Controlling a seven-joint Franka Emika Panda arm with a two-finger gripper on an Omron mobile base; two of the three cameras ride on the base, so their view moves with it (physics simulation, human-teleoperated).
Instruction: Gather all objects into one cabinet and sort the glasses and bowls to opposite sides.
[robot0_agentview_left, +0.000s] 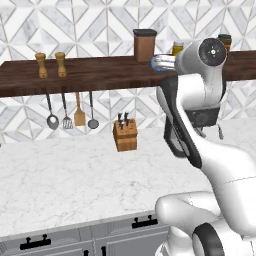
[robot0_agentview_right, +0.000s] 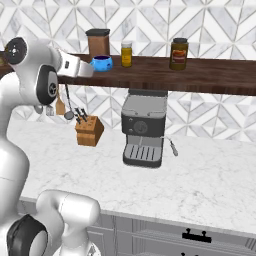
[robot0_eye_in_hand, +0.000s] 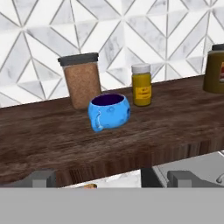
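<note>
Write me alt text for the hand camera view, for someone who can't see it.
A small bright blue cup stands on a dark wooden shelf just ahead of the open gripper. Behind the cup stand a brown canister with a dark lid and a small yellow jar with a white lid, against a white patterned tile wall.

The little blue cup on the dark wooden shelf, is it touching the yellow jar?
Apart. The hand view shows bare shelf wood between the small blue rounded cup and the yellow jar with a white lid.
</note>
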